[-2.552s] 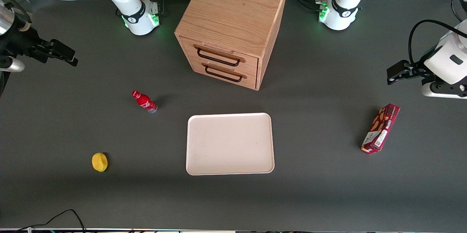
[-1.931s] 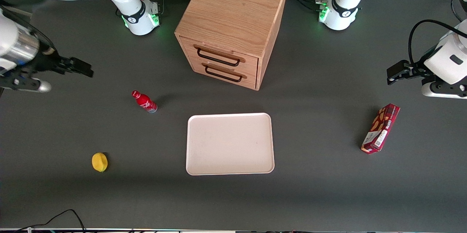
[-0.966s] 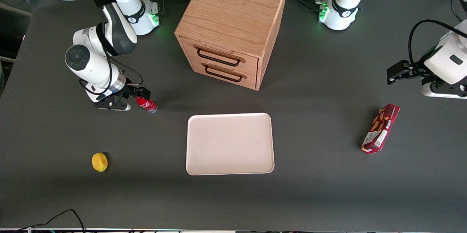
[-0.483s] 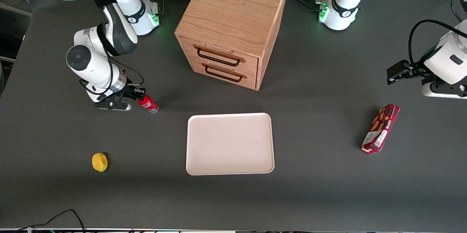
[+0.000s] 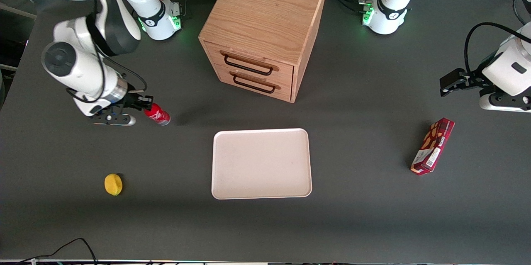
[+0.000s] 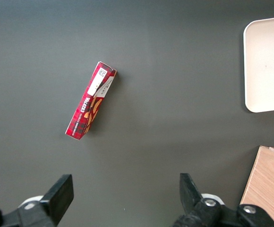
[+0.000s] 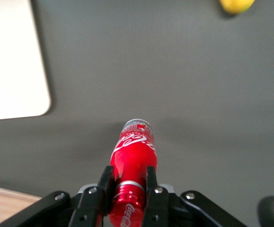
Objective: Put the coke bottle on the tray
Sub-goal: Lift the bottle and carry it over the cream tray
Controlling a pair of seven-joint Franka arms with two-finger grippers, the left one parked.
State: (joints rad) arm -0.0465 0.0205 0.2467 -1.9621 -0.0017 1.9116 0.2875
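- Since half a second ago, the coke bottle (image 5: 157,114) has been shifted toward the working arm's end of the table, clamped in the gripper (image 5: 143,107), and its silvery base is seen clear of the table (image 5: 265,232) in the right wrist view.
- The bottle's neck is pinched between the two black fingers (image 7: 105,185), which are closed tight against it; the body hangs out past the fingertips.
- The tray (image 5: 261,163) is seen lying flat, nearer the front camera than the wooden cabinet (image 5: 265,28), with nothing on it.
- A stretch of bare dark table is left open between the bottle and the tray's nearest rounded corner.
- Both cabinet drawers are seen pushed in, so their contents cannot be told.
- A lemon (image 5: 113,184) rests nearer the front camera than the bottle, well apart from the tray.
- A long red snack box (image 5: 432,146) lies toward the parked arm's end of the table, well apart from the tray's edge.
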